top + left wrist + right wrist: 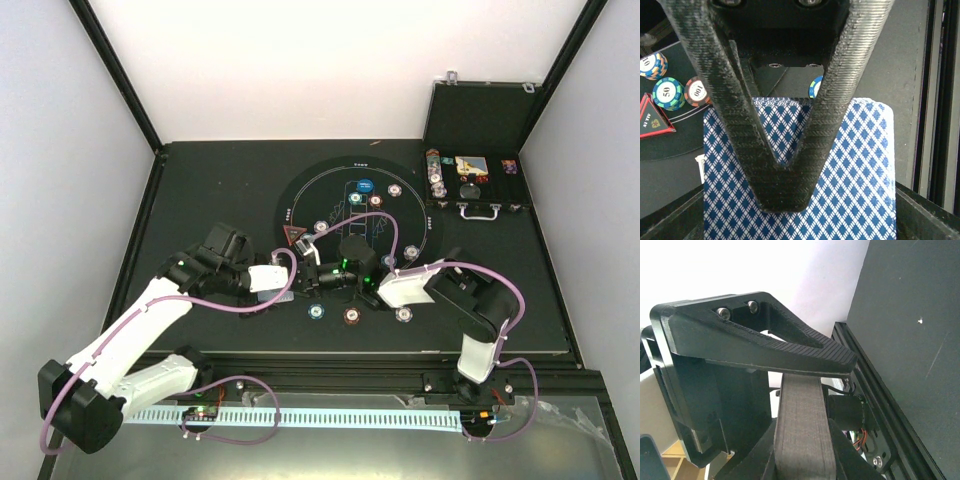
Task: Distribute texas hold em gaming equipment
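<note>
Left wrist view: left gripper [785,192] fingertips meet in a V, hold on a card unclear; blue-diamond card deck [855,170] directly beneath, near red triangle [652,120], long axis seemingly along the fingers

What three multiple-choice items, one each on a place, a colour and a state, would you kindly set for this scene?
1. Where is the red triangle? A beside the arm bases; B on the left part of the round mat; C off the table.
2. What colours are the backs of the cards? A plain red; B green stripes; C blue and white diamonds.
3. How is the case? A open, lid up; B shut; C upside down.
Key: 1 B, it lies inside the mat's left rim; 2 C, the left wrist view shows the pattern; 3 A, its contents show.
</note>
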Tool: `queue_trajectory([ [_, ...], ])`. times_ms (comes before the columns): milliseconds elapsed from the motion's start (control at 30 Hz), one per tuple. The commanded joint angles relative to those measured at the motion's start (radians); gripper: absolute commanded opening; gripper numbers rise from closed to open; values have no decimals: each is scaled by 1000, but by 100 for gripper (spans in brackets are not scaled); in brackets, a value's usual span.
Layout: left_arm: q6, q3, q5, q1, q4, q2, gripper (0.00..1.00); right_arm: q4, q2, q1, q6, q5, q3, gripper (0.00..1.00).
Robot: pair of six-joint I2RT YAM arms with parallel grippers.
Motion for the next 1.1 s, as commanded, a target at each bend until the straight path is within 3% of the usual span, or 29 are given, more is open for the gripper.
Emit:
queue_trajectory([
  [0,2,7,-7,3,23,4,82,45,-3,7,-2,-16,11,4],
  [433,16,-2,-12,3,8,-11,51,62,7,8,5,-16,4,7],
  [533,14,2,-14,3,7,-11,38,50,5,6,-5,-22,6,15],
  [633,12,8,-17,3,7,-19,26,-10,-3,2,-44,-30,19,30],
  [833,14,12,-21,3,-10,-28,17,-283,-23,-3,-206,-52,90,63],
  [900,13,12,-22,4,-11,-28,16,-339,-19,-3,-236,-64,115,67],
  [1067,10,14,-14,4,-14,-32,16,-400,1,-3,-264,-69,149,66],
])
